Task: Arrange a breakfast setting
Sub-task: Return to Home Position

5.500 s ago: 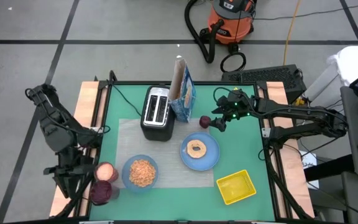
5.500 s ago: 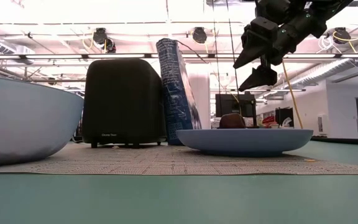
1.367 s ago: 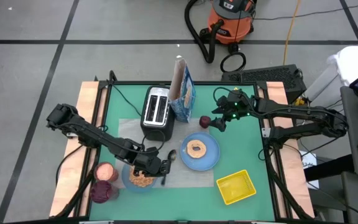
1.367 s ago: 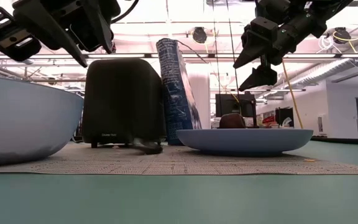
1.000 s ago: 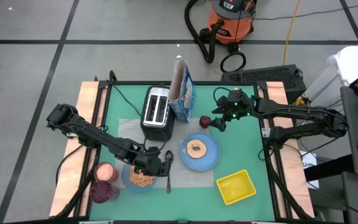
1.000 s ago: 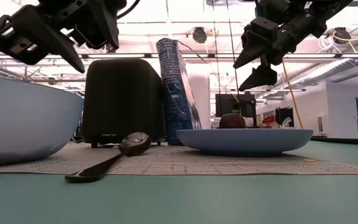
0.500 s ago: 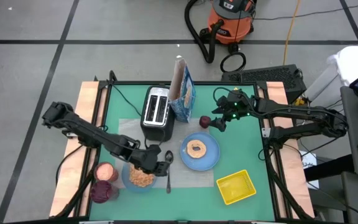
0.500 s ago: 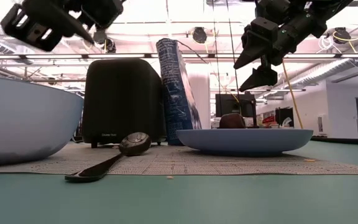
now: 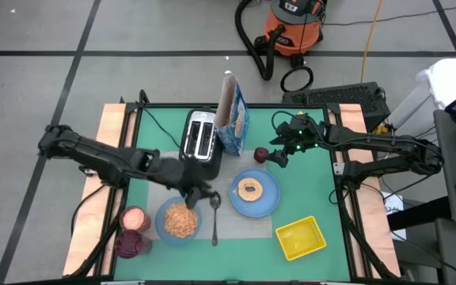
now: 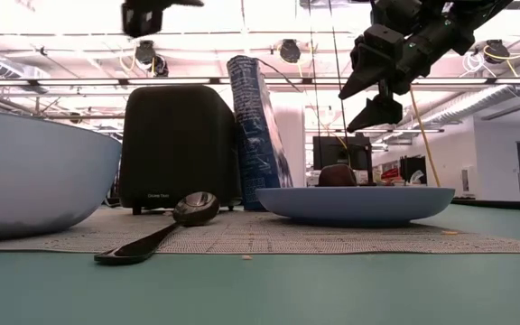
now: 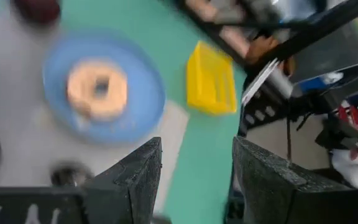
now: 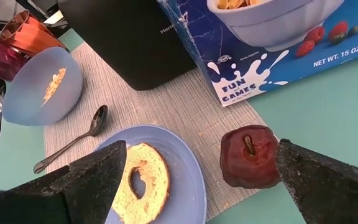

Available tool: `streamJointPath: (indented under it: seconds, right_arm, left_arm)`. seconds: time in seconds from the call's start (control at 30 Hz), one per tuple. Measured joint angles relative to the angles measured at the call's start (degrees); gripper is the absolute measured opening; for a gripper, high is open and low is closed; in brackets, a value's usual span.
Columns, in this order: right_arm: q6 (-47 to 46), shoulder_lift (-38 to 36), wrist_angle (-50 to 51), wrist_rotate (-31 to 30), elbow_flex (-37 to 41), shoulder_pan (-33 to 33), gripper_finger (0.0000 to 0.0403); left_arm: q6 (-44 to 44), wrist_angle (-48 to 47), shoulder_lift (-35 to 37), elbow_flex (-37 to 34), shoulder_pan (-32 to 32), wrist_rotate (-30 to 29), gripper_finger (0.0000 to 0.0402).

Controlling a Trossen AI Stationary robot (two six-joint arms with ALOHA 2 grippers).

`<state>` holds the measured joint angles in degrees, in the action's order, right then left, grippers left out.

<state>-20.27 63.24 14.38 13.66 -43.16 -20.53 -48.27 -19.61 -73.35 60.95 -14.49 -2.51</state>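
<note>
The metal spoon [image 9: 214, 215] lies on the grey mat [image 9: 236, 226] between the light-blue bowl [image 9: 180, 220] of cereal and the light-blue plate [image 9: 269, 198]. Its handle points toward the near edge. The bagel [image 9: 250, 188] lies on the plate. The dark red fruit [image 12: 250, 157] stands upright on the mat's far right corner, by the blue cereal box [image 9: 232, 119]. My left gripper [image 9: 199, 192] is open and empty, high above the spoon and in front of the toaster. My right gripper [image 9: 279, 157] is open and empty, hovering right of the fruit.
The black-and-silver toaster [image 9: 200, 142] stands on the mat's far side, left of the cereal box. A yellow square tray [image 9: 300, 237] lies at the near right. An orange cup [image 9: 133, 218] and a dark red cup [image 9: 129, 244] stand left of the bowl.
The spoon has settled flat on the mat, its handle swung toward the near edge, and then has stayed put. My left gripper has risen well above it and gone toward the table's far edge, nearer the toaster.
</note>
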Motion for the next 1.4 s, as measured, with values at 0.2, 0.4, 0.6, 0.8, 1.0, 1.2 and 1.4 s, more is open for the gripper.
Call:
streamJointPath:
  seconds: [0.2, 0.4, 0.6, 0.8, 1.0, 1.2, 1.4]
  right_arm:
    - [0.0, 0.0, 0.01, -0.01, 0.0, -0.01, 0.0398]
    - [0.0, -0.02, 0.01, 0.01, 0.0, -0.01, 0.0398]
    - [0.0, -0.02, 0.02, -0.01, 0.0, -0.01, 0.0398]
    - [0.0, -0.02, 0.02, -0.01, 0.0, 0.01, 0.0398]
    - [0.0, -0.02, 0.02, -0.01, 0.0, 0.02, 0.0398]
    - [0.0, -0.02, 0.02, -0.01, 0.0, 0.02, 0.0398]
    - [0.16, -0.02, 0.02, -0.03, 0.0, 0.0, 0.0398]
  left_arm:
    - [16.83, 0.51, 6.94, -0.02, 5.46, -0.09, 0.0202]
    - [29.77, -4.54, 18.47, 0.0, 9.32, -0.65, 0.0202]
    - [38.95, -11.21, 30.85, 0.0, 10.53, -7.07, 0.0202]
    - [44.87, -19.31, 41.76, 0.0, 10.53, -7.4, 0.0202]
    - [46.78, -21.54, 51.1, -1.75, 10.53, -7.42, 0.0202]
    - [46.7, -17.2, 61.24, -11.61, 10.53, -7.4, 0.0202]
    - [46.92, -11.29, 69.71, -22.92, 10.53, -7.38, 0.0202]
